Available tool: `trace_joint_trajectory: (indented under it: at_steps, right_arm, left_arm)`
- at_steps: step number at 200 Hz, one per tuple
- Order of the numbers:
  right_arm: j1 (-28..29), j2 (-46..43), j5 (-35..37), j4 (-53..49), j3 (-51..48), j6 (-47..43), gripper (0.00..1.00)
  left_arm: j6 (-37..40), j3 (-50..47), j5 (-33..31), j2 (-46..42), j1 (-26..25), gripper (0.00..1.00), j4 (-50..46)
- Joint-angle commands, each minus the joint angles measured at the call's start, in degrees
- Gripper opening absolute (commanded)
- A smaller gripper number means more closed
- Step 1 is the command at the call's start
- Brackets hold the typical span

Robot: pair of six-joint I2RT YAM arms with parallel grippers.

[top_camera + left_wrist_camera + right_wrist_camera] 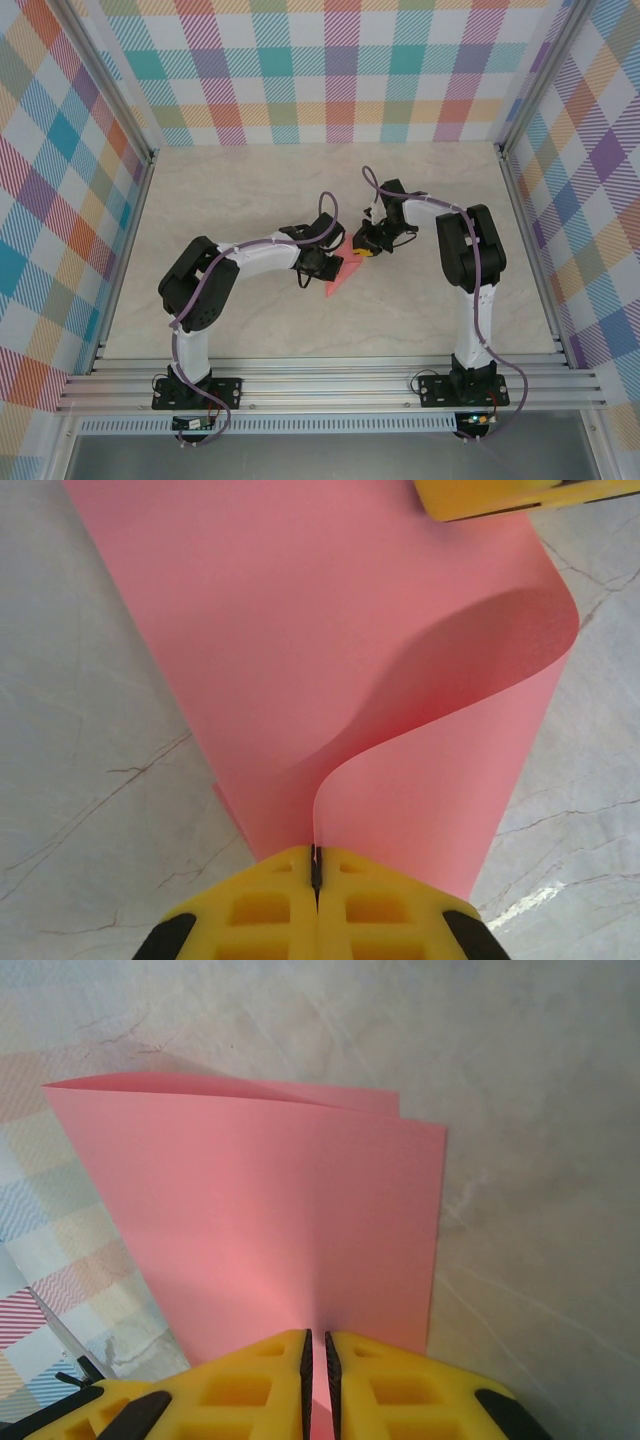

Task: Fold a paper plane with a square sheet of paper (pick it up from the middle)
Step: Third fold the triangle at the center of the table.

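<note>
The square sheet of paper [342, 278] is salmon pink and lies partly folded over on the middle of the table under both grippers. My left gripper [330, 266] is shut on one edge of it. In the left wrist view the sheet [300, 630] curls up from the shut fingertips [316, 868] in an S-shaped bend. My right gripper [366, 250] is slightly open with its fingertips down on the folded paper, and one of its yellow fingers [500, 495] shows at the top right of that view. In the right wrist view the paper [260, 1210] lies doubled over in two layers, running under the narrow gap of that gripper [317, 1355].
The marble-patterned tabletop [250, 190] lies under the paper. Plaid walls [330, 70] close the back and both sides. Aluminium rails [330, 385] run along the near edge, where both arm bases stand.
</note>
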Motion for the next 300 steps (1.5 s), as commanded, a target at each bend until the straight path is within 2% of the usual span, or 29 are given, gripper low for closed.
trace_joint_trajectory:
  at_steps: [1, 209, 300]
  right_arm:
    - [0.62, 2.09, 3.75, -3.0, -0.09, -1.41, 0.16]
    - [0.57, 2.56, 4.26, -3.39, 0.02, -1.19, 0.16]
    - [0.62, 2.62, 4.08, -3.18, -0.25, -1.01, 0.16]
  left_arm:
    - [0.2, 1.43, -1.18, 0.44, 0.82, 0.0, -1.4]
    - [-0.15, 1.25, -3.0, 1.32, 0.83, 0.0, -2.36]
    - [0.22, 0.48, -0.6, 0.88, 0.82, 0.0, 0.51]
